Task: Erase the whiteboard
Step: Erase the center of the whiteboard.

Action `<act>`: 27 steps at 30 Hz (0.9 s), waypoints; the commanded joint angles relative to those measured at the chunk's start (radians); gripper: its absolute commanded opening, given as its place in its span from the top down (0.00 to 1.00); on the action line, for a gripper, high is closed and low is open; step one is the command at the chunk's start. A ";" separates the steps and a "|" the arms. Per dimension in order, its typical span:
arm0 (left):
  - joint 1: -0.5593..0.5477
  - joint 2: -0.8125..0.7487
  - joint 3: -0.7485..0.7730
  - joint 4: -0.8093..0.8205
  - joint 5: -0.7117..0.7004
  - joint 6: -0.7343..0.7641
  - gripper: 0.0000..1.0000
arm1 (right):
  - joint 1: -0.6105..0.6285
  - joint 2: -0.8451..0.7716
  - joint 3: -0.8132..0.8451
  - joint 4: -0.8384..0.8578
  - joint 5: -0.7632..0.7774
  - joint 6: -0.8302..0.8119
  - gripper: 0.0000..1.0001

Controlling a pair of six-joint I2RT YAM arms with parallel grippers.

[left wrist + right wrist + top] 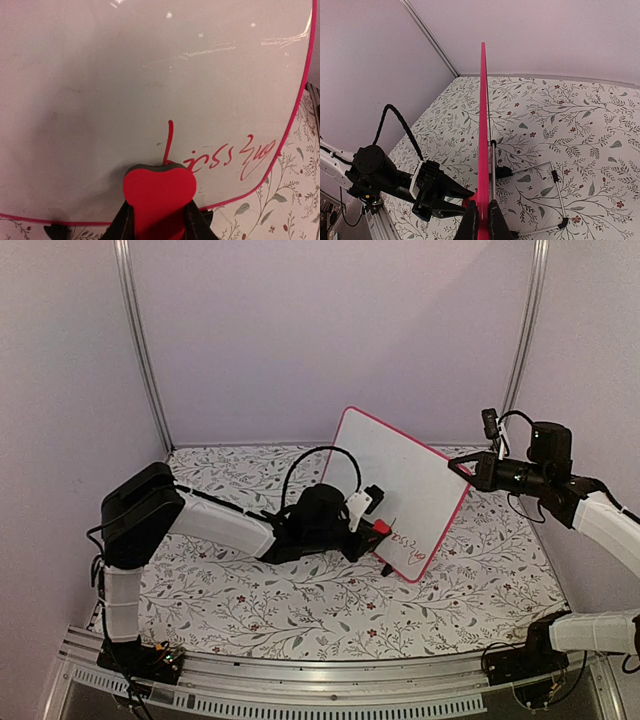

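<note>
Here's the whiteboard [400, 480], standing tilted on the floral table [250, 610], just off centre toward three o'clock in the overhead view. Its left corner, at nine o'clock, is hidden behind the left arm's wrist. Red handwriting [408, 548] runs along the lower edge near the five o'clock corner, too small to read from above. The left wrist camera gets it close up, but the loopy script is hard to make out even there. That view cuts the board off at the top and left, and faint grey smudges cloud the face. At six o'clock in that picture the red eraser [159, 190] is pressed flat against the board, right where the writing begins. The left gripper [378, 527] is clamped on the eraser, and its dark fingers [122, 225] cover the eraser's lower sides. A small black foot [57, 231] peeks out under the frame at seven o'clock, partly cut off. Over at the board's three o'clock corner, the right gripper [468, 469] is pinched tight on the pink frame. Its own camera sees the board purely edge-on, so the face is lost, with a wire stand [553, 176] splayed behind.
</note>
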 commanded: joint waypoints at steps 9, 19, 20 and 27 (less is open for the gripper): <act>-0.013 -0.073 -0.051 0.019 -0.020 -0.028 1.00 | 0.026 0.015 -0.010 -0.119 -0.036 0.012 1.00; -0.014 -0.073 0.011 -0.031 -0.088 -0.043 1.00 | 0.025 -0.021 0.007 -0.149 -0.031 0.001 1.00; -0.013 -0.076 0.013 -0.029 -0.086 -0.040 1.00 | 0.026 -0.021 0.008 -0.149 -0.035 0.000 1.00; -0.017 -0.042 0.087 -0.051 -0.082 -0.012 1.00 | 0.025 -0.011 -0.012 -0.128 -0.035 0.010 1.00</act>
